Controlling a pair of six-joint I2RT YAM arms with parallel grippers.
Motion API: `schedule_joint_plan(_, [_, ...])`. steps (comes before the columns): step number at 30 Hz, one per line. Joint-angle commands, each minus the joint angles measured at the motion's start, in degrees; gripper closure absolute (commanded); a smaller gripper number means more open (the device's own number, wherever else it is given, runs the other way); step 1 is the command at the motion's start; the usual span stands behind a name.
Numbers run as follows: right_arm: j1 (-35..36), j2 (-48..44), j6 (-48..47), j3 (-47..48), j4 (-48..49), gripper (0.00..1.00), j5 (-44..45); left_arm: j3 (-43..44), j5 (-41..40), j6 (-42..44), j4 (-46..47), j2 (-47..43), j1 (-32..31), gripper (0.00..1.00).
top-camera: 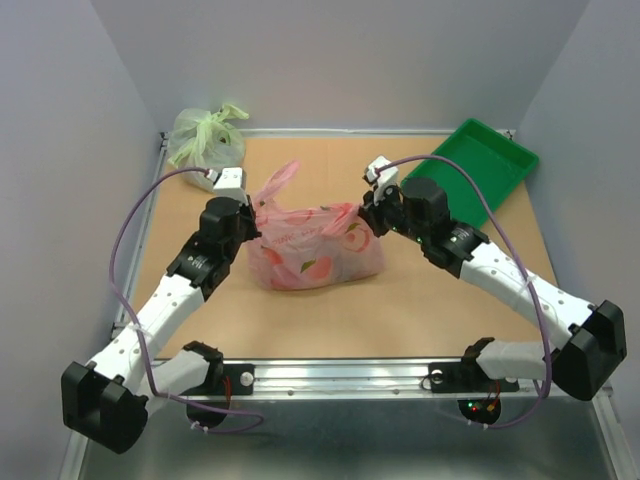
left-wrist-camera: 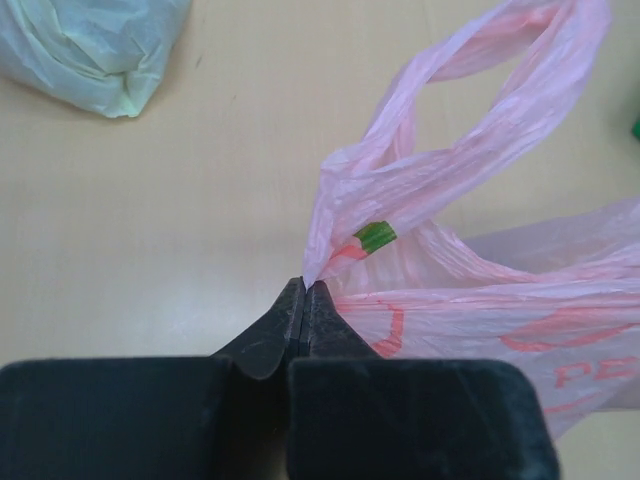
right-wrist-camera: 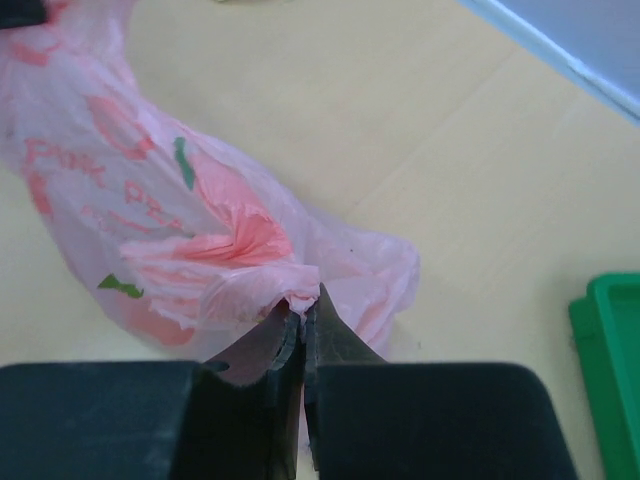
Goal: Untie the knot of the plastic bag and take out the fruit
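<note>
Top view: the plastic bag [top-camera: 315, 250] lies mid-frame on the desk [top-camera: 420, 300], strung between left pincer [top-camera: 256, 213] and right pincer [top-camera: 359, 213]; pulling apart may tear the thin film; left wrist: pincer clamps a sliver of pink fold, which could slip; right wrist: pincer nips a crumpled tuft, unclear whether it is the knot; the fruit is hidden inside.

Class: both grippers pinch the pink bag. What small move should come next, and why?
Probably draw the arms gently apart. The left gripper is shut on the left side of the plastic bag, beneath a loose handle loop; the right gripper is shut on its right end, so spreading should loosen the gathered plastic.
</note>
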Motion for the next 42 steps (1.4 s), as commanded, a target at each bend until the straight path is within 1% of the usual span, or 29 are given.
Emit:
schedule_joint_plan(1, [-1.8,-3.9,8.0,-3.1,2.9,0.99,25.3,-1.1,-9.5,-5.4,-2.1,-4.4,4.6,1.00])
schedule_joint_plan(2, [-1.9,-4.8,13.4,-3.6,3.0,0.99,29.5,-1.1,-10.1,-6.2,-1.9,-5.2,5.1,1.00])
schedule_joint_plan(4, [-2.0,-6.0,20.0,-5.7,3.3,1.00,37.1,-1.3,-11.9,-7.5,-0.9,-8.0,6.2,1.00])
schedule_joint_plan(6, [-1.9,-8.5,23.8,-7.9,3.8,1.00,37.3,-1.4,-11.8,-8.4,0.1,-9.8,6.3,1.00])
schedule_joint_plan(7, [-2.0,-9.0,25.1,-10.3,3.9,0.99,35.6,-1.6,-9.6,-8.6,0.6,-11.4,6.4,1.00])
schedule_joint_plan(8, [-2.0,-9.4,25.9,-11.6,3.9,0.96,33.7,-2.0,-7.7,-8.8,0.9,-12.3,6.3,1.00])
schedule_joint_plan(9, [-2.0,-9.7,25.1,-12.7,3.9,0.90,31.6,-2.5,-5.8,-9.2,1.2,-13.1,6.3,1.00])
schedule_joint_plan(10, [-2.0,-9.8,23.0,-14.0,3.4,0.74,25.6,-4.3,-1.5,-9.0,2.4,-15.1,6.3,1.00])
schedule_joint_plan(11, [-2.0,-10.0,22.2,-14.4,2.7,0.63,22.0,-5.1,0.4,-8.8,3.0,-16.0,6.3,1.00])
schedule_joint_plan(12, [-2.0,-10.3,22.0,-14.4,1.7,0.46,17.2,-6.2,3.7,-8.1,3.7,-17.2,6.4,1.00])
schedule_joint_plan(15, [-1.9,-12.0,19.0,-11.4,-2.5,0.14,10.8,-9.9,7.1,-6.8,3.7,-21.0,6.3,1.00])
schedule_joint_plan(17, [-1.9,-12.0,15.8,-8.1,-7.0,0.07,5.8,-11.8,8.1,-5.8,3.7,-23.8,6.3,1.00])
schedule_joint_plan(18, [-1.9,-11.5,15.1,-3.6,-8.5,0.01,2.2,-12.4,9.2,-5.5,3.7,-24.6,6.4,1.00])
schedule_joint_plan(19, [-1.8,-10.8,14.7,-1.4,-11.4,0.00,0.8,-13.4,9.8,-5.1,3.7,-26.4,6.3,1.00])
schedule_joint_plan(20, [-1.8,-8.8,13.2,3.6,-12.7,0.00,-0.8,-13.8,10.4,-5.1,3.7,-27.2,6.3,1.00])
schedule_joint_plan(22, [-1.6,-6.1,12.3,8.5,-15.3,0.00,-5.7,-14.8,12.2,-4.8,3.7,-28.8,6.3,1.00])
schedule_joint_plan(23, [-1.4,-2.4,11.4,12.8,-16.0,0.00,-7.0,-15.0,12.6,-4.3,3.7,-29.8,6.3,1.00])
schedule_joint_plan(26, [-0.5,3.5,10.6,19.4,-18.3,0.00,-9.5,-15.3,12.9,-4.0,3.7,-31.4,6.3,1.00])
schedule_joint_plan(27, [0.1,7.1,10.1,23.3,-19.6,0.00,-10.6,-15.4,12.2,-4.0,3.7,-31.7,6.3,1.00])
schedule_joint_plan(31, [1.6,13.1,9.1,28.0,-19.8,0.00,-10.7,-15.3,10.8,-4.2,3.5,-32.4,6.3,1.00])
schedule_joint_plan(34, [3.6,17.5,8.6,28.1,-19.9,0.00,-11.5,-15.2,10.4,-4.1,3.6,-32.1,6.3,1.00])
schedule_joint_plan(36, [5.1,18.7,8.6,26.8,-19.9,0.01,-10.3,-15.1,9.7,-4.1,3.6,-31.9,6.3,1.00])
schedule_joint_plan(37, [7.0,19.0,8.6,25.7,-19.9,0.00,-8.8,-15.0,8.5,-4.1,3.6,-31.8,6.3,1.00])
schedule_joint_plan(39, [9.1,18.1,6.3,21.3,-19.8,0.00,-7.6,-15.0,6.4,-4.8,3.2,-31.2,6.3,1.00])
schedule_joint_plan(42, [14.5,15.7,5.4,13.7,-19.8,0.01,-4.3,-14.7,4.4,-6.1,2.3,-30.3,6.3,1.00])
